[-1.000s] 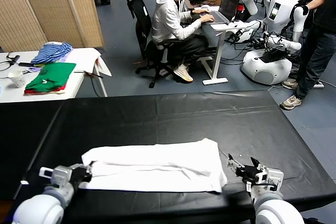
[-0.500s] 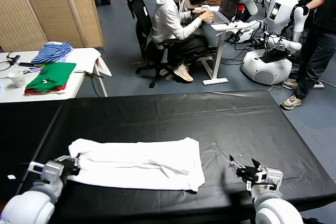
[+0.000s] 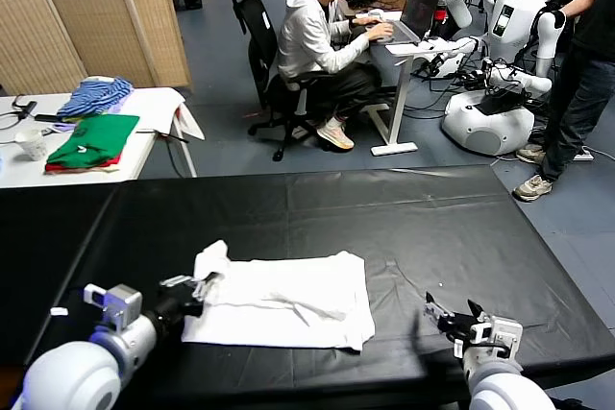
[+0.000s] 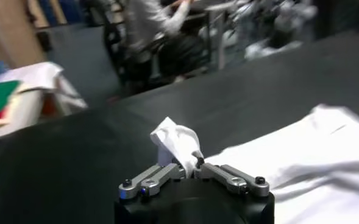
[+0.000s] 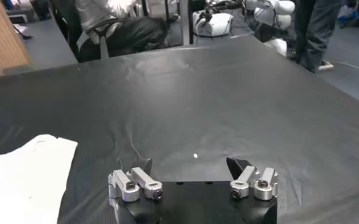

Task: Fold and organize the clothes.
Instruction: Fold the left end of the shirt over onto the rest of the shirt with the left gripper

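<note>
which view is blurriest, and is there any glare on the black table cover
The left wrist view is softest: the seated person and background smear, though the white cotton T-shirt in the left pincer reads clearly. The head view is sharp. The right wrist view shows only a dull sheen on the black table cover.

A black table (image 3: 404, 218) carried a white T-shirt (image 3: 288, 300) folded into a long band near its front edge, toward the left, one end lifted off the surface.

No readable text, labels, brands or numbers in any view
</note>
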